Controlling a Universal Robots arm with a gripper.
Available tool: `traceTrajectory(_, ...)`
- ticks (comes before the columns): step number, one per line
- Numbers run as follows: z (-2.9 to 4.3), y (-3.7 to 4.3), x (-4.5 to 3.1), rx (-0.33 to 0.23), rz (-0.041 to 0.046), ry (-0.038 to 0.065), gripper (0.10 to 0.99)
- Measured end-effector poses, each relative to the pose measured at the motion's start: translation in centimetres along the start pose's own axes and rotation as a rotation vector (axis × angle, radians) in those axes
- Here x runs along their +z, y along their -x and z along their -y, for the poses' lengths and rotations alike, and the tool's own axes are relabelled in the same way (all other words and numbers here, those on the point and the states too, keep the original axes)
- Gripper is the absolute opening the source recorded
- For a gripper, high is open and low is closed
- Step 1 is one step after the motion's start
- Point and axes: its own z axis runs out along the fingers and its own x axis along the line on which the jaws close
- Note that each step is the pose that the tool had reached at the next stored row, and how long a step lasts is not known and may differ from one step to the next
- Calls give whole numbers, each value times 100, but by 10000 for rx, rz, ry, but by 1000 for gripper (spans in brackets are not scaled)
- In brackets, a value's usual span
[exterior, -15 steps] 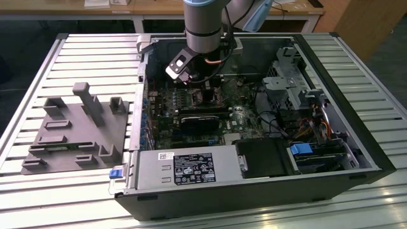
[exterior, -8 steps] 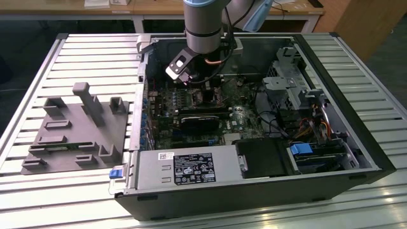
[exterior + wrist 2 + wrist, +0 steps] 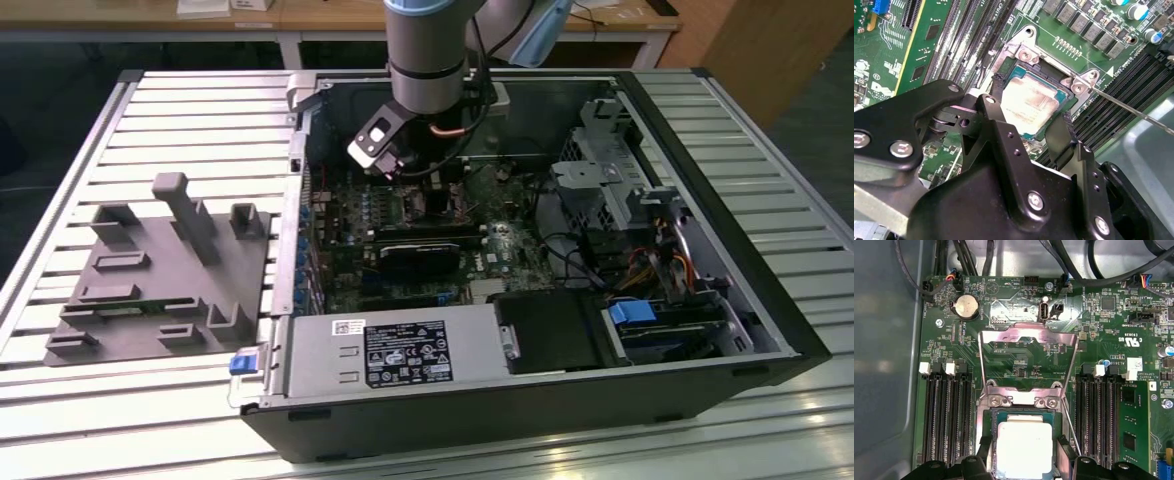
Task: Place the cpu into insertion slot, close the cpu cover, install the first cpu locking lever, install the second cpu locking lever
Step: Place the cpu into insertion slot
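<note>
Exterior view overlooks the case (image 3: 534, 410); both wrist views closely share cpu (image 3: 1024, 447).

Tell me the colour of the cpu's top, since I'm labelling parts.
The cpu has a dull silver-grey top, clearest in the first wrist view.

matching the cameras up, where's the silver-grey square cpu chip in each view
Exterior view: hidden under the black claw.
First wrist view: the silver-grey square cpu chip lies between two banks of black memory slots.
Second wrist view: the chip lies just past the claw.
Shared landmark: the two silver hinge screws beside it.
</note>
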Motion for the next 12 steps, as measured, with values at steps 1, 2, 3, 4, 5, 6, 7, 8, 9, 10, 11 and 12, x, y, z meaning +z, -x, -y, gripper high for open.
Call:
traceTrajectory(1, 0, 0, 2, 1, -12, 1, 612)
traceTrajectory(2, 0, 0, 4, 2, -43, 2, 612)
traceTrajectory(3, 0, 0, 5, 6, -84, 2, 612)
traceTrajectory(4, 0, -1, 5, 8, -93, 2, 612)
traceTrajectory(5, 0, 0, 5, 8, -93, 2, 612)
traceTrajectory(6, 0, -1, 5, 8, -94, 2, 612)
traceTrajectory(7, 0, -1, 5, 8, -95, 2, 612)
traceTrajectory(8, 0, 0, 5, 9, -103, 1, 612)
traceTrajectory(9, 0, 1, 5, 10, -132, 1, 612)
traceTrajectory(10, 0, 0, 5, 13, -176, 2, 612)
traceTrajectory(11, 0, 0, 5, 16, -195, 2, 612)
traceTrajectory(12, 1, 0, 5, 19, -211, 2, 612)
